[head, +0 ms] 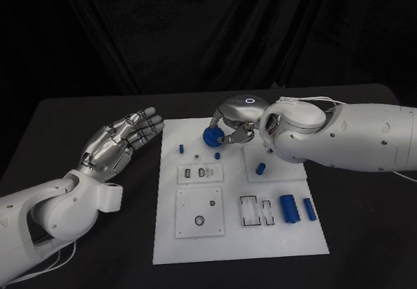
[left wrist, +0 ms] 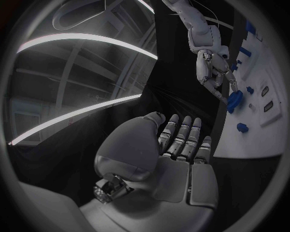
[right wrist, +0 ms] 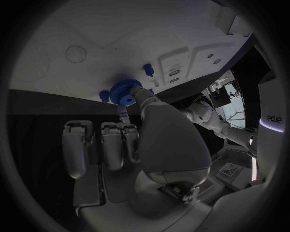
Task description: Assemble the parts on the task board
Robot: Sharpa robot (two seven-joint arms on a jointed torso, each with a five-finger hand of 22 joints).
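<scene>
Pinching a small blue toothed gear (head: 211,137) in my right hand (head: 234,124), just above the white plastic task board (head: 238,243); left hand (head: 121,141) hovers beside it, fingers spread, holding nothing.

A black, matte-topped rectangular table (head: 71,128) is standing in the middle of the scene, its far edge lying in front of a black fabric curtain (head: 199,30) that is hanging in soft vertical folds across the whole back. In the left wrist view, a dark ceiling of crossing beams (left wrist: 72,72) is stretching overhead, and long, thin white light strips (left wrist: 84,41) are glowing across it in bent arcs. Another pale strip (left wrist: 66,118) is running lower down, over the dark surroundings.
</scene>
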